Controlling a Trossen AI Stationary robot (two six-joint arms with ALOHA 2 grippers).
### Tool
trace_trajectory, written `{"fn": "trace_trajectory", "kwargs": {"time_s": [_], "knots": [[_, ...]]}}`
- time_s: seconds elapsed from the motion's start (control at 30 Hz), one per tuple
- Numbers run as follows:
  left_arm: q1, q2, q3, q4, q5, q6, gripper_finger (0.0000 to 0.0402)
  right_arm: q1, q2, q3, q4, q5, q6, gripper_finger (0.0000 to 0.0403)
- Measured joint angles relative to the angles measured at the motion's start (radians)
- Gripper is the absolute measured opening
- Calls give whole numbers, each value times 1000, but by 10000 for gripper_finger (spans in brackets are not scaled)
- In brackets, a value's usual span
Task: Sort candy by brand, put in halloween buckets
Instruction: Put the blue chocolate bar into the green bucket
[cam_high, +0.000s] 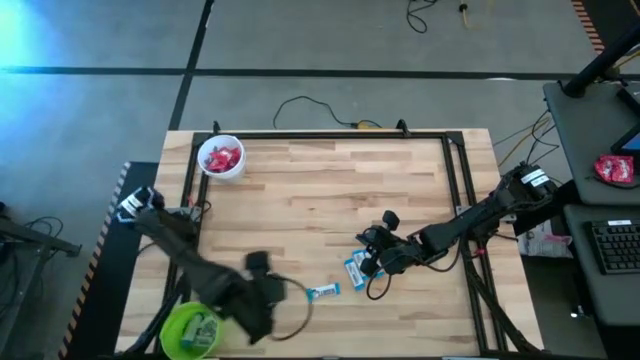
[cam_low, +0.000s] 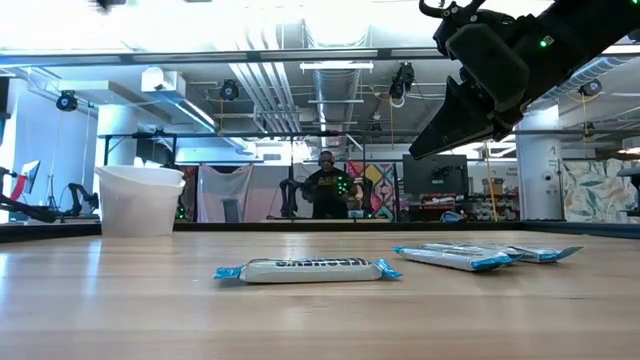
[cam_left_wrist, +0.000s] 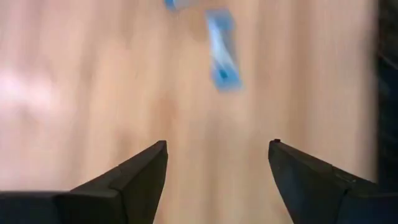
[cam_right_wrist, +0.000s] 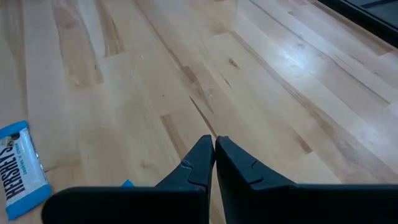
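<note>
Light blue and white candy lies on the wooden table: one piece (cam_high: 323, 292) near the front and three more (cam_high: 355, 268) just right of it. In the low view they are the single piece (cam_low: 308, 269) and the group of three. The white bucket (cam_high: 220, 158) at the far left holds red candy. The lime green bucket (cam_high: 192, 330) at the near left holds pale pieces. My left gripper (cam_left_wrist: 217, 144) hangs open over bare wood between the green bucket and the single candy (cam_left_wrist: 221, 53). My right gripper (cam_right_wrist: 215, 140) is shut and empty, above the group of three candies (cam_right_wrist: 22, 168).
A black frame (cam_high: 455, 180) runs along the table's far and side edges. A cable loop (cam_high: 295, 315) lies near the left gripper. Bare wood spreads across the table's middle and far part. A person stands in the room beyond the table (cam_low: 330, 190).
</note>
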Motion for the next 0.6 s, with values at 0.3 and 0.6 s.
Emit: {"fn": "trace_trajectory", "kwargs": {"time_s": [0.3,0.6], "knots": [[50,4,-413,801,-260,205,264,0,0,0,0,0,0,13],[107,10,-800,1597,-214,397,264,0,0,0,0,0,0,13]]}}
